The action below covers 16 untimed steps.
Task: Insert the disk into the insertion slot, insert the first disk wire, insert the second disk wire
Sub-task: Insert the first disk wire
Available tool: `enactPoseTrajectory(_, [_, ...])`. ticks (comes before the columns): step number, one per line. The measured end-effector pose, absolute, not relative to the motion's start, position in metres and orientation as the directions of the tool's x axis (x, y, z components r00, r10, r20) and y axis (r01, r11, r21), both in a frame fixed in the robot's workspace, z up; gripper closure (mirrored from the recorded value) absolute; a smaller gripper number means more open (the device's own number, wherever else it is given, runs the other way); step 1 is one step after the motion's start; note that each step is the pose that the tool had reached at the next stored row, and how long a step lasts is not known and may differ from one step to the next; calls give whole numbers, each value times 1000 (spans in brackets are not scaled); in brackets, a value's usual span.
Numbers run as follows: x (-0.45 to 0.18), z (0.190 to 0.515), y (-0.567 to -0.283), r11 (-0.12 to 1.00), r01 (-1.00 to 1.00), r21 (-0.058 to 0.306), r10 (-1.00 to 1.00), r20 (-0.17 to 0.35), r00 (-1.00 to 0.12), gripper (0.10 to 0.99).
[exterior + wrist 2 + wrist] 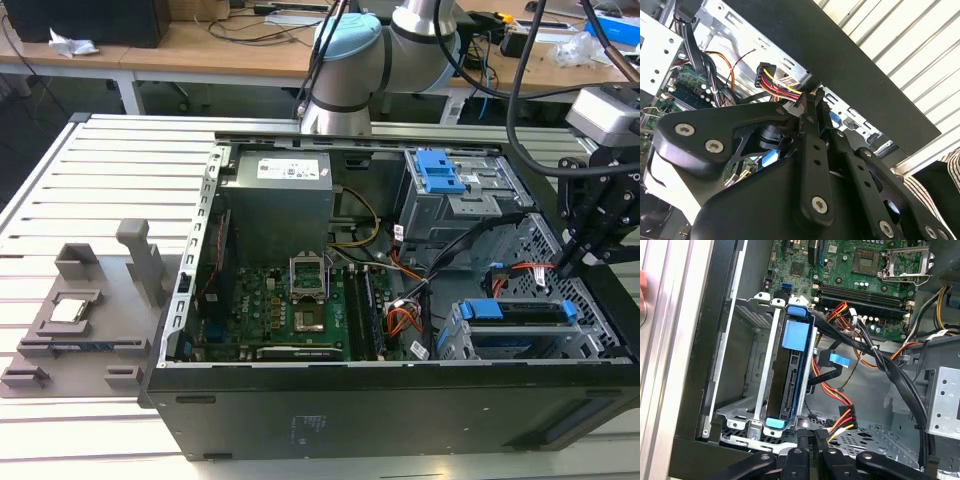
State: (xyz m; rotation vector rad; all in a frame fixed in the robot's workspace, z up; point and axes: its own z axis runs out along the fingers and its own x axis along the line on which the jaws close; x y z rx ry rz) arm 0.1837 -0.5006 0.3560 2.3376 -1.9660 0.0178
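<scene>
Gripper, clenched on the red, yellow and orange disk wire just behind its black connector; the actual contact is masked by the fingers in both wrist views. From the exterior view's left are seen a grey fixture on the slatted table, the motherboard, then the disk, seated in the insertion slot, with only its dark upper edge and blue carrier ends made out.

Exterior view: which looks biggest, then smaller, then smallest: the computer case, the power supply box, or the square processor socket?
Largest: computer case.
Middle: power supply box.
Smallest: processor socket.
Differences are plain.
</scene>
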Motion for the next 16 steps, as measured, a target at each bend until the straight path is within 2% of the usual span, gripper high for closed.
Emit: enactPoseTrajectory(16, [154, 360, -515, -170, -984, 58, -983, 57, 173, 918])
